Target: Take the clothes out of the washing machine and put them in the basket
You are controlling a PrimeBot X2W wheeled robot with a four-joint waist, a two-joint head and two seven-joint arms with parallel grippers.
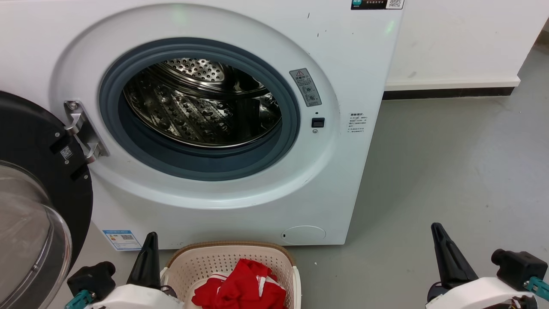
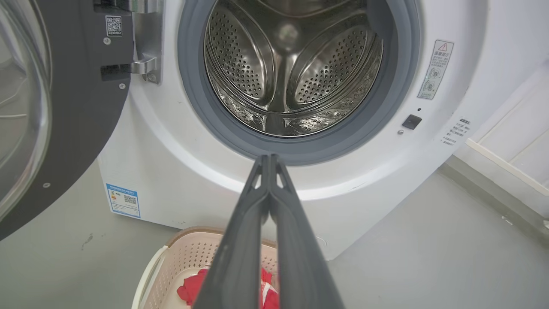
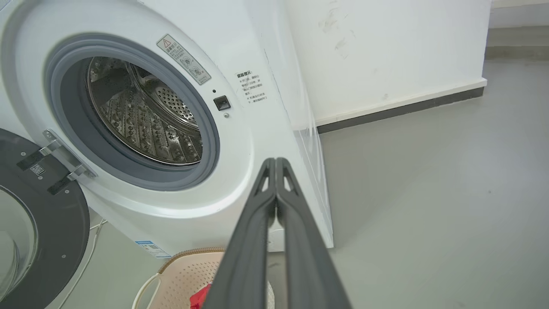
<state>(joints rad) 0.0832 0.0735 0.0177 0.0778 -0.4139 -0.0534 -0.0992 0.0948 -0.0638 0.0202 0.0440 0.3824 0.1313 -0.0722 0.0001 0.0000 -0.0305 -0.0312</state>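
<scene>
head view: clothes (image 1: pixel 242 288) seemingly below basket (image 1: pixel 231 246) rim

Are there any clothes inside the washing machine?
No, the drum is bare shiny steel all round, and the red clothes lie in the basket.

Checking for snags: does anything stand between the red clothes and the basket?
Nothing visible does: the bright red fabric clothes already lie inside the cream perforated plastic basket in front of the white washing machine.
</scene>
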